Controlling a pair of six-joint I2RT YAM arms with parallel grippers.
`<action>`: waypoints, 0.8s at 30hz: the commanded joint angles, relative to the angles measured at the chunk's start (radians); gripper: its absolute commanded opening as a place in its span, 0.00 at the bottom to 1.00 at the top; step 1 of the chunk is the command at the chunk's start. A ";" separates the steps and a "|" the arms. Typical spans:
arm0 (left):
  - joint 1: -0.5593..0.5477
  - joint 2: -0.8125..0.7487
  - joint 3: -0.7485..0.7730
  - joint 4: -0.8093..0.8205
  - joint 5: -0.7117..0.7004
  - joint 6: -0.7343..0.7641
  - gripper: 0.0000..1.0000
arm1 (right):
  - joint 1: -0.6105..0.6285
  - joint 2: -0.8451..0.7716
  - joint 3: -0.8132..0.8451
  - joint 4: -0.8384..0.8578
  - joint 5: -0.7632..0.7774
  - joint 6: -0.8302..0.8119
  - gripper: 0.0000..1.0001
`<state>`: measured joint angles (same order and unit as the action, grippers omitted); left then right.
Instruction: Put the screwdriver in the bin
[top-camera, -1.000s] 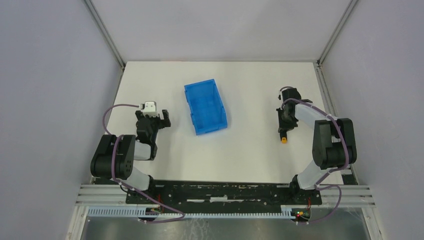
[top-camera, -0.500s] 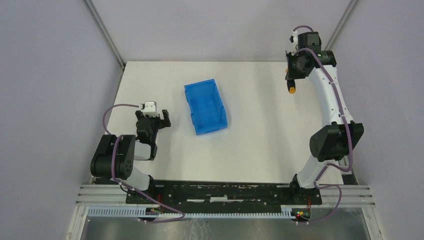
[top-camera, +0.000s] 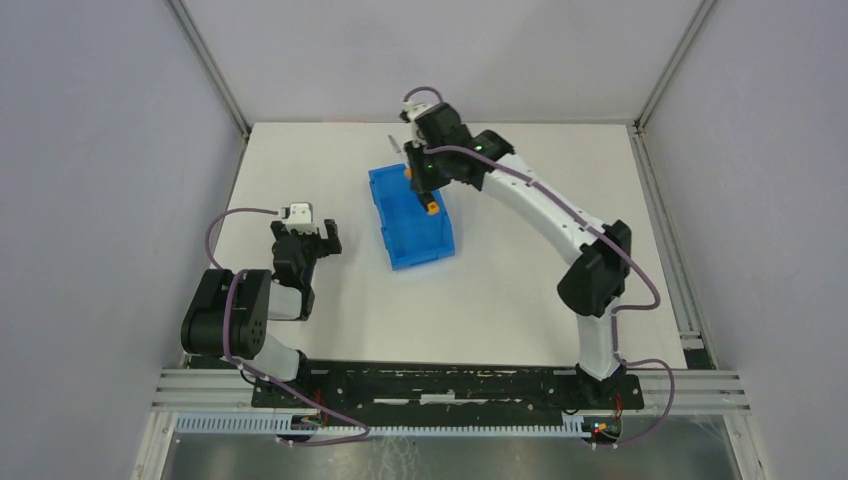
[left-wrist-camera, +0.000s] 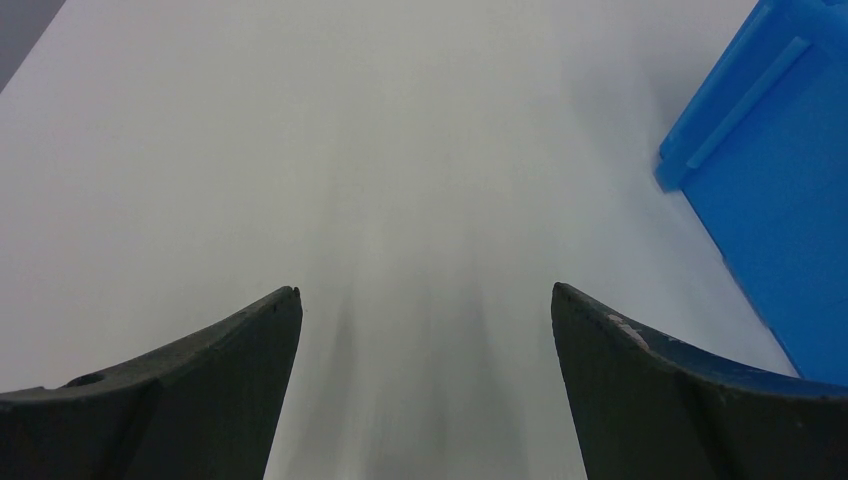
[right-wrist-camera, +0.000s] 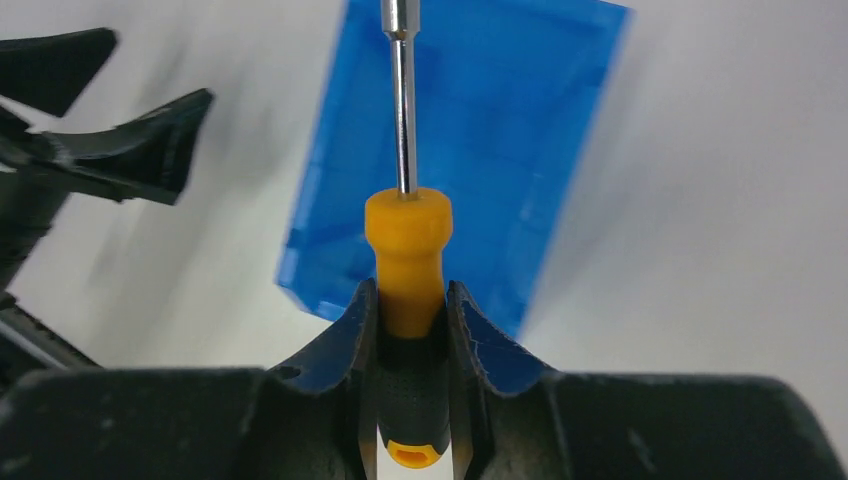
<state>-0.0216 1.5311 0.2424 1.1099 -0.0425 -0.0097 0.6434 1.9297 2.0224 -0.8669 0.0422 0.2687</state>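
Observation:
The blue bin (top-camera: 405, 228) lies mid-table, a little left of centre. My right gripper (top-camera: 426, 188) hangs over its far half, shut on the screwdriver (top-camera: 431, 207). In the right wrist view the fingers (right-wrist-camera: 411, 287) clamp the black and orange-yellow handle (right-wrist-camera: 407, 250). The grey shaft points away over the bin (right-wrist-camera: 500, 130) below. My left gripper (top-camera: 316, 240) rests low at the left of the bin, open with nothing between its fingers (left-wrist-camera: 423, 288). The bin's wall (left-wrist-camera: 780, 200) shows at the right of the left wrist view.
Grey walls and metal frame posts close the table at the back and sides. The right arm's long white links (top-camera: 545, 205) stretch across the right half of the table. The left arm's dark fingers (right-wrist-camera: 130, 150) show at the left of the right wrist view.
The right arm has lifted the screwdriver from the table's right side, swung through the far right corner, and now holds it over the bin. The left arm has not moved.

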 joint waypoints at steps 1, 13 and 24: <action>0.005 0.003 0.011 0.047 0.004 -0.016 1.00 | 0.114 0.125 0.151 0.115 0.044 0.054 0.00; 0.005 0.003 0.011 0.047 0.004 -0.016 1.00 | 0.191 0.192 -0.214 0.380 0.246 0.022 0.00; 0.005 0.003 0.010 0.047 0.004 -0.016 1.00 | 0.198 0.315 -0.240 0.431 0.284 0.038 0.25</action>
<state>-0.0216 1.5311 0.2424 1.1099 -0.0425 -0.0101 0.8364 2.2524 1.7741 -0.4988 0.2741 0.2928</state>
